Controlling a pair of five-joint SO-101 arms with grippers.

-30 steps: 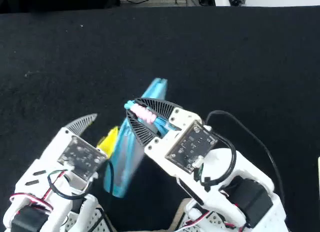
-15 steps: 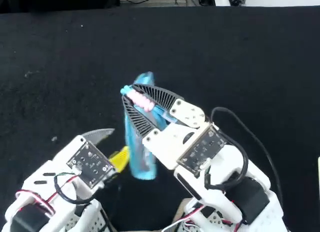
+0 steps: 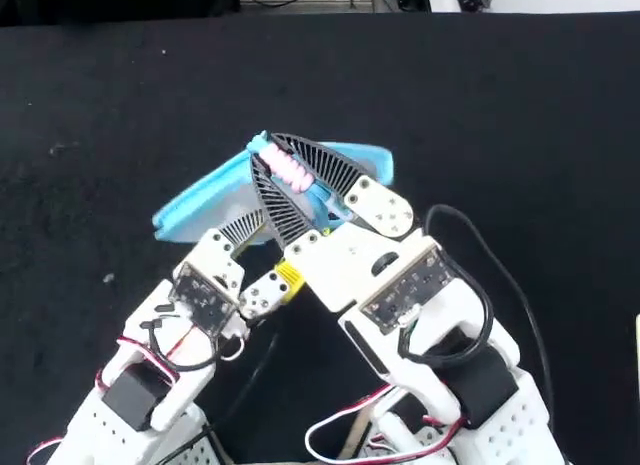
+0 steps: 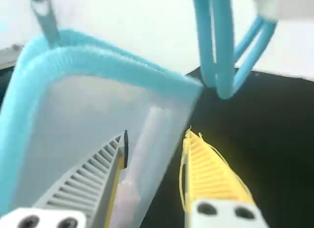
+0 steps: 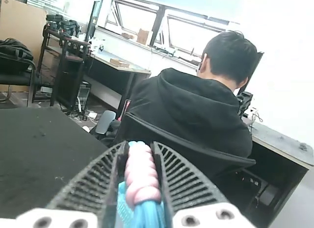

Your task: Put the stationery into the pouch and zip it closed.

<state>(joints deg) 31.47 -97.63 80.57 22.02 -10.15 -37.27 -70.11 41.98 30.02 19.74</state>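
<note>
Blue-edged translucent pouch [image 3: 200, 205] pinched by left fingers [image 4: 211, 174].
Pink-gripped blue pen [image 3: 290, 170], clamped in right fingers [image 5: 181, 184], should be tipped inside.

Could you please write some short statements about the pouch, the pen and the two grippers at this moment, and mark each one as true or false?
1. The right gripper is shut on a pen with a pink grip. True.
2. The pouch lies flat on the table with nothing touching it. False: the left gripper pinches its wall, with one finger on each side.
3. The pen lies inside the pouch. False: it is clamped in the right gripper, and the high view shows it over the pouch.
4. The table has a black surface. True.
5. Both fingers of the left gripper are grey. False: one finger is yellow.
</note>
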